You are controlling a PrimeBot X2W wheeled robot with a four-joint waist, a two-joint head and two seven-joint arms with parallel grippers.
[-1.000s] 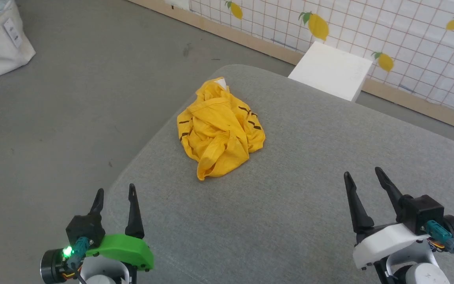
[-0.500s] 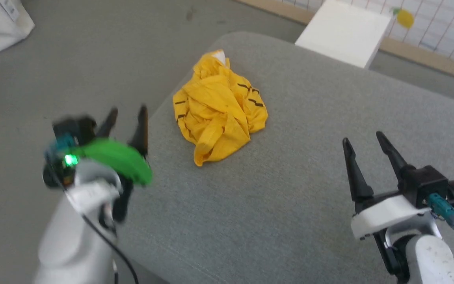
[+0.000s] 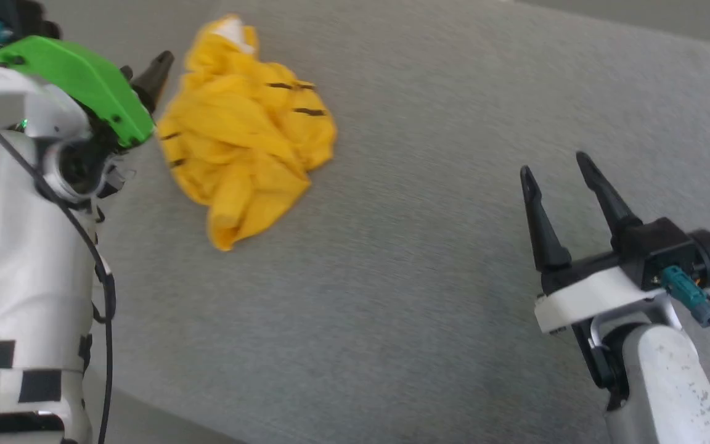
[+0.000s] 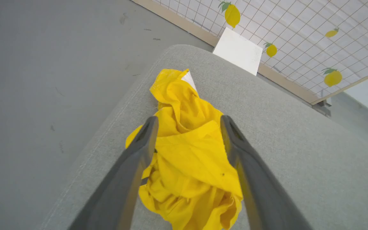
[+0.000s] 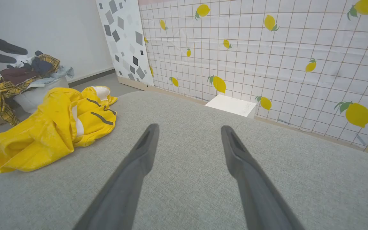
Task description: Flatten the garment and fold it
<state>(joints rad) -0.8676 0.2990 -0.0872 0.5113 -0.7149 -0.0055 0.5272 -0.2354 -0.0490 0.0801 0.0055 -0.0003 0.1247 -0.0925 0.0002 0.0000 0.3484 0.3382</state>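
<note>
grey table top is carrying the cloth | garment is lying crumpled by its left edge | left gripper is hovering over it, wide open, holding nothing | right gripper is hovering well apart, wide open, empty

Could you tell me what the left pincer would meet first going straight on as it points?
The left pincer, open, points at the crumpled yellow top; likely that first, though depth is unclear.
</note>
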